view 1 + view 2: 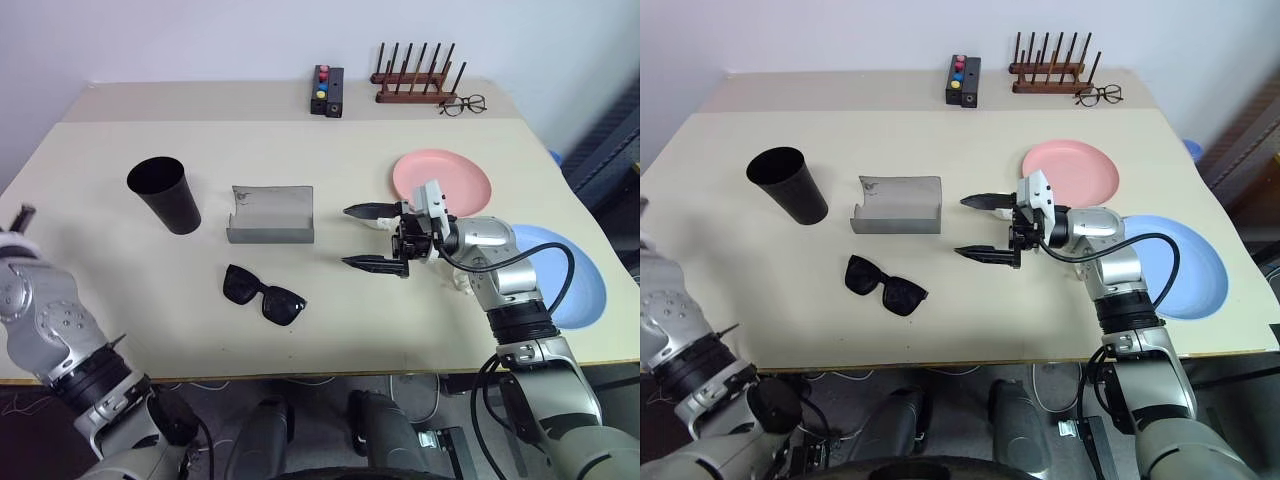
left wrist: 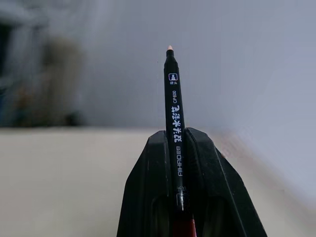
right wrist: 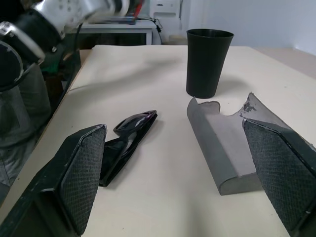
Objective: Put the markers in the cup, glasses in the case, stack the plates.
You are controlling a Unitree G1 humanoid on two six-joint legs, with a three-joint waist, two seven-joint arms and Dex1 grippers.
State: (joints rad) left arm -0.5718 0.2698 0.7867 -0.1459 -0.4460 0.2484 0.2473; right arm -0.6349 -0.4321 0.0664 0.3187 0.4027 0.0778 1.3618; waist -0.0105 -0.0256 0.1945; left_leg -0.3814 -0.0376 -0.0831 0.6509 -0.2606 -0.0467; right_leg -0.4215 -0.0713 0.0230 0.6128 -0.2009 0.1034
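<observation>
Beige table (image 1: 330,300) | left gripper (image 2: 178,148) clamps marker (image 2: 174,113); cup (image 1: 165,195) stands far left of case (image 1: 270,215) | right gripper (image 1: 372,238) gapes empty | we fear marker tipping cup

We saw cup (image 1: 165,194) left of case (image 1: 270,214), sunglasses (image 1: 264,295) in front of case. One plate (image 1: 455,172) sat right of case, second plate (image 1: 578,275) nearer and further right. Eyeglasses (image 1: 462,104) beside rack (image 1: 418,76) at the back.
</observation>
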